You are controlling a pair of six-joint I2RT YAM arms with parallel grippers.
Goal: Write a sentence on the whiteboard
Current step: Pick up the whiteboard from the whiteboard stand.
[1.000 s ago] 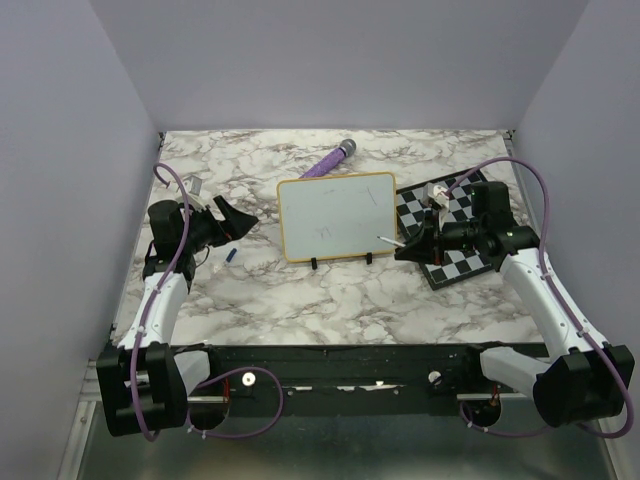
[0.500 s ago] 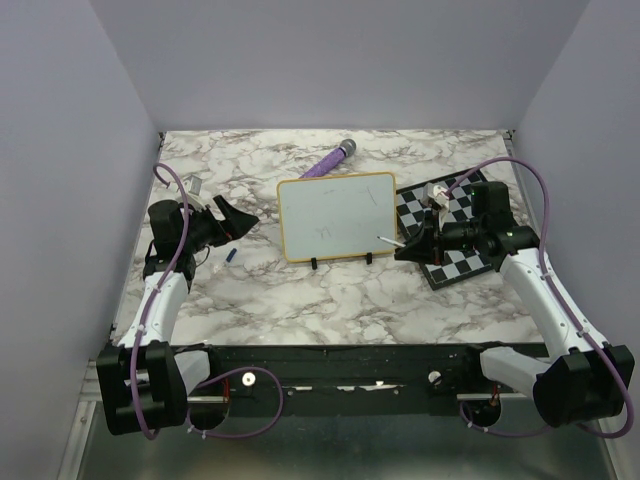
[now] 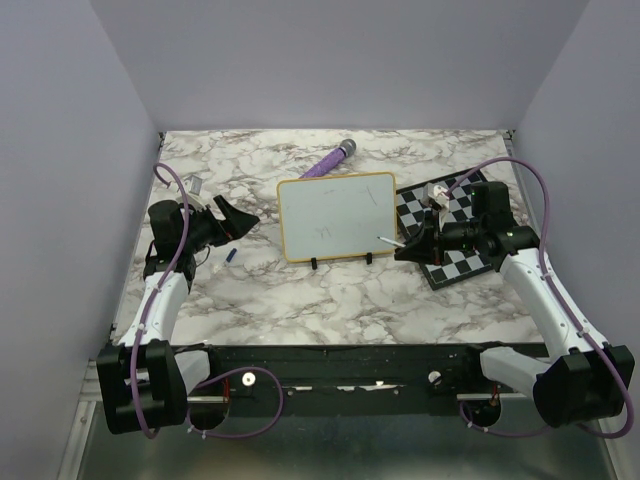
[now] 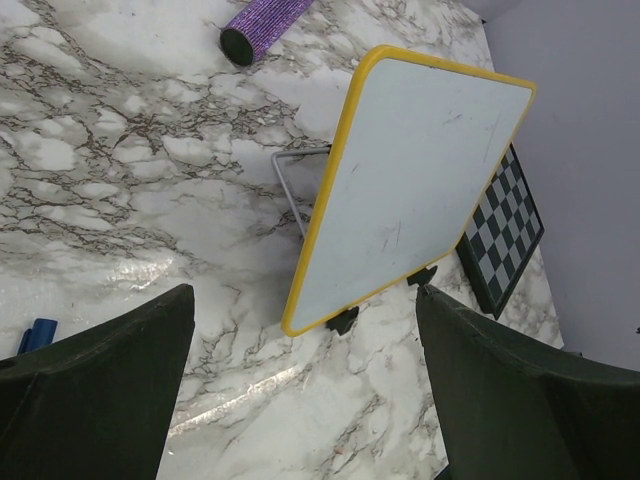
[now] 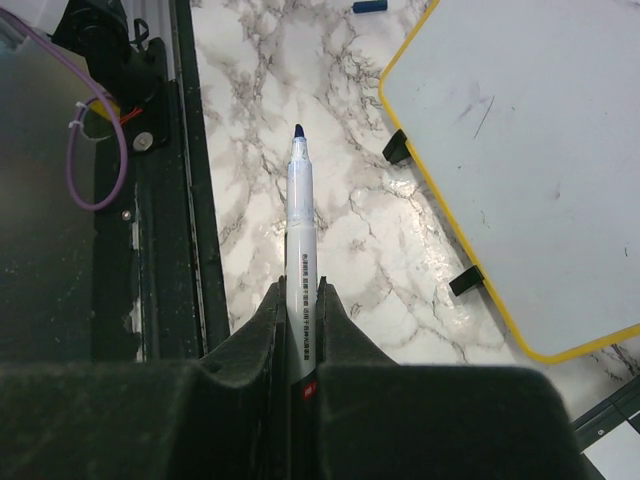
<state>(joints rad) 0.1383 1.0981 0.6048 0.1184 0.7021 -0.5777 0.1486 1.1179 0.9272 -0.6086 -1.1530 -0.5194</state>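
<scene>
R gripper (image 5: 300,300) clamps a blue-tipped marker (image 5: 302,215). Whiteboard (image 5: 540,130) stands ahead & to its right, near the tip, w/ only faint strokes (image 5: 483,115) on it. L gripper (image 3: 240,218) gapes wide, empty, whiteboard ahead, well apart.

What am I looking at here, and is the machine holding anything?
Two robot arms, left and right, are bolted at the near edge of a marble table. One picture looks down from above and behind them; the other two come from a camera on each wrist, showing its own jaws. On the table stands a yellow-framed whiteboard bearing only faint marks, with a chessboard to its right, a purple stick behind it and a small blue piece to its left. The left jaws are open and empty. The right jaws are shut on an uncapped blue-tipped marker, its tip off the board.
</scene>
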